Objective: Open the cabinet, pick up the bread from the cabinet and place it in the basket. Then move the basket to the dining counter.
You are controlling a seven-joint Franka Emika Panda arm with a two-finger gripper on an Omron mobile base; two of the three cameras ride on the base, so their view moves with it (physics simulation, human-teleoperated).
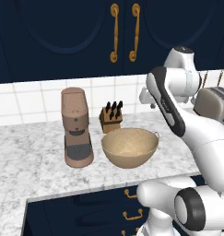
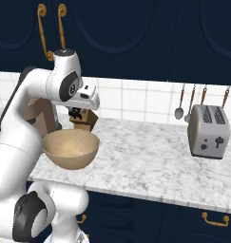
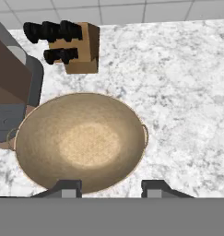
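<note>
My two-finger gripper (image 3: 111,185) hangs above the marbled white-grey countertop (image 1: 35,152), looking straight down, and its two dark fingertips (image 3: 67,186) stand well apart with nothing between them, so my tool is wide open and empty. Directly below it sits the wide tan bowl-shaped basket (image 3: 81,140) with its speckled woven-looking surface and small rim handles; its inside is bare, lighter at the bottom. From the left base camera the basket (image 1: 130,147) stands on the counter just beside the brown coffee machine (image 1: 76,126) on its left, and the small wooden knife block (image 1: 110,117) with black handles stands behind it near the white tiled wall (image 1: 21,101). In the hand camera the knife block (image 3: 79,48) lies beyond the basket's far rim, apart from it, and the coffee machine (image 3: 12,87) touches or nearly touches the basket's left edge; I cannot tell which. Above the counter the dark navy wall cabinet (image 1: 62,32) has both arched-panel doors closed, its two long curved brass handles (image 1: 124,32) side by side at the middle seam. The bread is not visible to me anywhere. From the right base camera, a silver toaster (image 2: 208,131) stands further along the counter, well apart from the basket (image 2: 71,148), with hanging utensils (image 2: 181,104) on the wall beside it.
</note>
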